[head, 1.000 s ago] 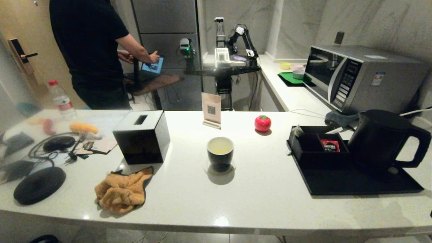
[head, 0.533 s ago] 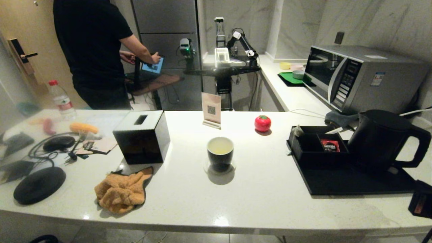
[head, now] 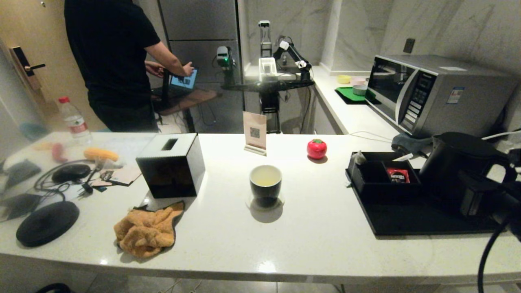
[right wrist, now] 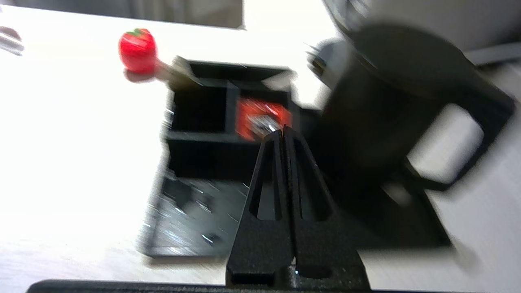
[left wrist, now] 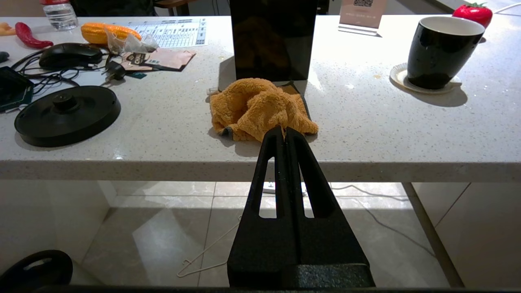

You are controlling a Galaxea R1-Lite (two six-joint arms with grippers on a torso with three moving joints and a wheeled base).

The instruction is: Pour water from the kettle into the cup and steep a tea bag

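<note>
The black kettle point(head: 449, 162) stands on a black tray point(head: 407, 221) at the right, its loop handle facing right. In the right wrist view the kettle point(right wrist: 386, 101) is just right of my right gripper point(right wrist: 283, 130), which is shut and empty. From the head view the right gripper point(head: 462, 176) hovers in front of the kettle. The cup point(head: 265, 185) sits mid-counter on a coaster, holding faintly yellow water point(head: 265, 178). The pale tea bag point(head: 358, 158) leans at the compartment box's far left corner. My left gripper point(left wrist: 285, 130) is shut and parked below the counter's front edge.
A compartment box point(head: 382, 179) with a red packet point(head: 397, 175) is on the tray. A red tomato point(head: 316, 148), card stand point(head: 255, 132), tissue box point(head: 171, 165), orange cloth point(head: 146, 232) and kettle base point(head: 47, 221) share the counter. A microwave point(head: 435, 93) stands behind.
My right arm has risen from the lower right corner into view and moved up in front of the kettle. The cup, kettle and tea bag have not moved.
</note>
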